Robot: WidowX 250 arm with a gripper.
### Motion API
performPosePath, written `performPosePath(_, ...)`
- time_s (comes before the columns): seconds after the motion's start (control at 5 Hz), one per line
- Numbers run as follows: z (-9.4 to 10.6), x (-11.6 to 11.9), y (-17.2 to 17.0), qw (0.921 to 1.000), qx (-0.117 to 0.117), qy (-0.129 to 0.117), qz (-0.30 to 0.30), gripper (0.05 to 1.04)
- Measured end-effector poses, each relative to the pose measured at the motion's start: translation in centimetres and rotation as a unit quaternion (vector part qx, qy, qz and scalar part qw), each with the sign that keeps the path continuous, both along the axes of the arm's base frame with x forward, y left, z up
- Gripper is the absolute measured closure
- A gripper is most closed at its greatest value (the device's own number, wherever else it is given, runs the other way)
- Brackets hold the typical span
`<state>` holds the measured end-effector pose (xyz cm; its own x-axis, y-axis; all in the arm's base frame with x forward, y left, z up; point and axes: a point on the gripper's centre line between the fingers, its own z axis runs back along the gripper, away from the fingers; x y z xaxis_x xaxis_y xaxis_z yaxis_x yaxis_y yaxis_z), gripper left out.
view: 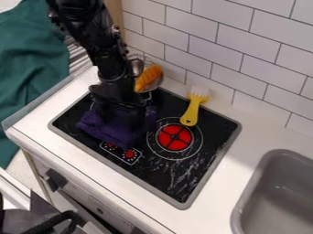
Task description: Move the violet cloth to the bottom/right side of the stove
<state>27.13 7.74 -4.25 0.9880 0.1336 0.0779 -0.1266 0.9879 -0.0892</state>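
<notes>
The gripper [125, 114] hangs from the upper left over the left part of the black stove [162, 178], right at the violet cloth. Bunched up, the violet cloth [113, 130] lies on the stove's left half, beside the red control knobs and left of the red burner. The gripper's lower end overlaps the cloth's upper part, and whether it holds any fabric cannot be told. Part of the cloth is hidden behind the gripper.
A yellow brush [192, 112] lies across the stove's back edge, right of an orange item [148, 77] in a metal pan. The grey sink [275, 196] is at the lower right. Tiled wall [220, 41] rises behind the counter.
</notes>
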Motion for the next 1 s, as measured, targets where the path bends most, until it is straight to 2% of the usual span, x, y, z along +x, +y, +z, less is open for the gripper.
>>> performPosePath(0.2,0.1,-0.5,-3.0,0.9994,0.0,0.01,-0.034,0.085)
performPosePath(1.0,0.0,-0.5,-10.3,0.9947,-0.024,0.018,-0.098,0.084)
